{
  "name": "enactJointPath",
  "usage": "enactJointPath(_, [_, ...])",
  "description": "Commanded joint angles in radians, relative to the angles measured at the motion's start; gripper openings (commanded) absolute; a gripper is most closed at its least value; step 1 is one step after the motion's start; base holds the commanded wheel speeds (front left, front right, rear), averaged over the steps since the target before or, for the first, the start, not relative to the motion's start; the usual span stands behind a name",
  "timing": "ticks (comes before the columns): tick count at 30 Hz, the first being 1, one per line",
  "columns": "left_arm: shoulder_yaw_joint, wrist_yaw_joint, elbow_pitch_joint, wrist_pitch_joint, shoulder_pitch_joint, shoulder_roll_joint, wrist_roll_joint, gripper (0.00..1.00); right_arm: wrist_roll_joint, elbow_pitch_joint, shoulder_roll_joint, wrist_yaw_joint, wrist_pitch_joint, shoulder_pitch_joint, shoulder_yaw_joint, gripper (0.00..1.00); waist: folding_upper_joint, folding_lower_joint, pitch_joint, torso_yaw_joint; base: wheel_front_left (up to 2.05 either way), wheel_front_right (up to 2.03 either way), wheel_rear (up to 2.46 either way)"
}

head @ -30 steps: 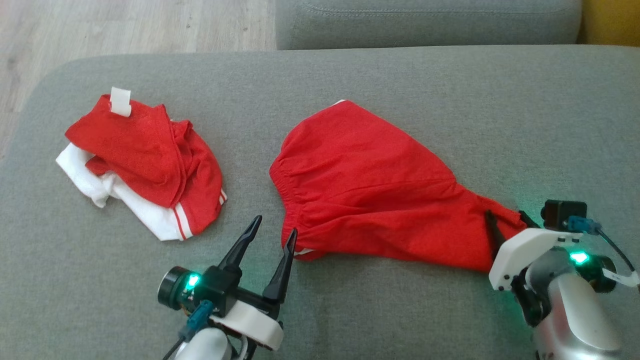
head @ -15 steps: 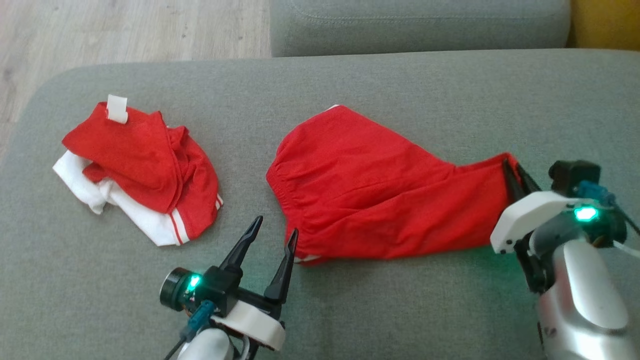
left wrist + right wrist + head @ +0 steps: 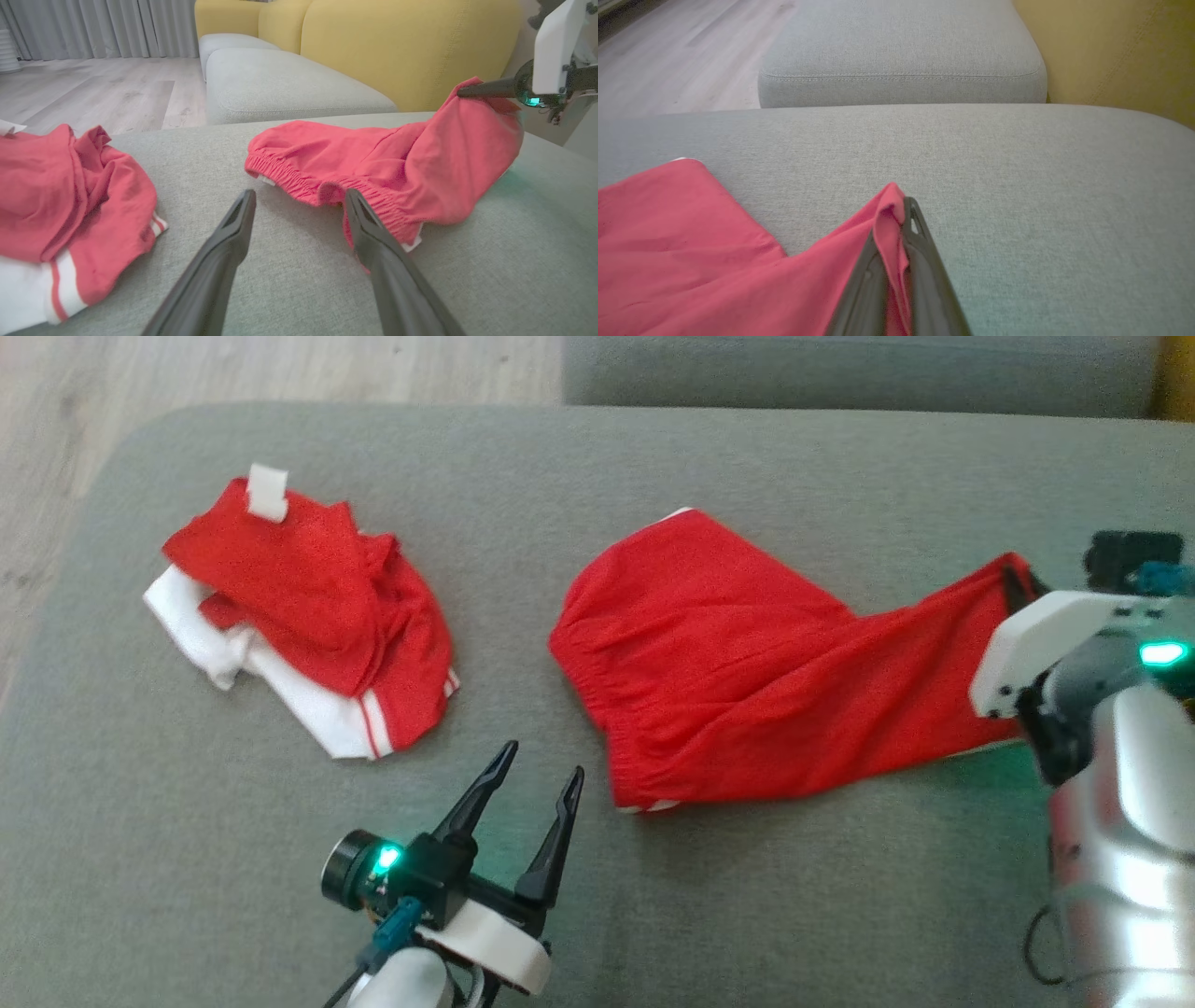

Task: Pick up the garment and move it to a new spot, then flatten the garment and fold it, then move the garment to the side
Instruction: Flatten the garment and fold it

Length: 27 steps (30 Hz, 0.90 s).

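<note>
Red shorts (image 3: 747, 663) with an elastic waistband lie stretched across the grey cushion (image 3: 597, 457). My right gripper (image 3: 1018, 583) is shut on a leg corner of the shorts (image 3: 738, 270) and holds that end lifted off the cushion, the cloth pinched between its fingers (image 3: 920, 242). In the left wrist view the same raised corner (image 3: 472, 121) hangs from the right gripper (image 3: 465, 91). My left gripper (image 3: 544, 775) stands open just left of the waistband's near end; its fingers (image 3: 373, 233) straddle bare cushion, the right one just short of the waistband (image 3: 299, 179).
A second crumpled red and white garment (image 3: 308, 607) with a white tag lies on the cushion's left part. Another grey cushion (image 3: 901, 51) sits behind, a yellow sofa (image 3: 402, 42) at the right, wooden floor (image 3: 280, 369) beyond the far left edge.
My right gripper has lifted and carried the shorts' leg corner up and away from me, pulling the cloth taut. The head camera has shifted, so everything sits further right in view. The left gripper stays open.
</note>
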Motion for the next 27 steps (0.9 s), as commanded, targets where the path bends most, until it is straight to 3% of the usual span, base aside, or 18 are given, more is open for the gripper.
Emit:
enactJointPath(1, [0.027,-0.007,-0.025,-0.012,-0.049,-0.003,0.007,1.00,-0.028,-0.010,-0.019,-0.001,0.004,-0.058,0.002,0.00,0.0000,-0.0001,0.026,0.033,0.00,0.00,0.00])
enactJointPath(13, [0.021,-0.020,-0.032,-0.012,-0.083,-0.018,0.014,1.00,-0.163,0.273,-0.088,-0.001,-0.051,-0.237,-0.158,0.00,0.0000,-0.0001,0.087,0.105,0.00,0.00,0.00])
enactJointPath(14, [0.023,-0.019,-0.034,-0.012,-0.085,-0.019,0.014,1.00,-0.172,0.285,-0.092,-0.001,-0.081,-0.250,-0.165,0.36,0.0000,-0.0001,0.091,0.104,0.00,0.00,0.00])
enactJointPath(15, [0.025,-0.018,-0.035,-0.012,-0.087,-0.020,0.014,1.00,-0.180,0.301,-0.096,-0.001,-0.106,-0.262,-0.170,1.00,0.0000,-0.0001,0.093,0.102,0.00,0.00,0.00])
enactJointPath(21, [0.036,-0.015,-0.043,-0.012,-0.087,-0.024,0.014,1.00,-0.150,0.356,-0.091,-0.001,-0.273,-0.309,-0.139,1.00,0.0000,-0.0001,0.076,0.072,0.00,0.00,0.00])
enactJointPath(27, [0.061,-0.008,-0.051,-0.012,-0.067,-0.025,0.015,1.00,-0.024,0.347,-0.083,-0.001,-0.479,-0.268,0.015,1.00,0.0000,-0.0001,0.026,0.003,0.00,0.00,0.00])
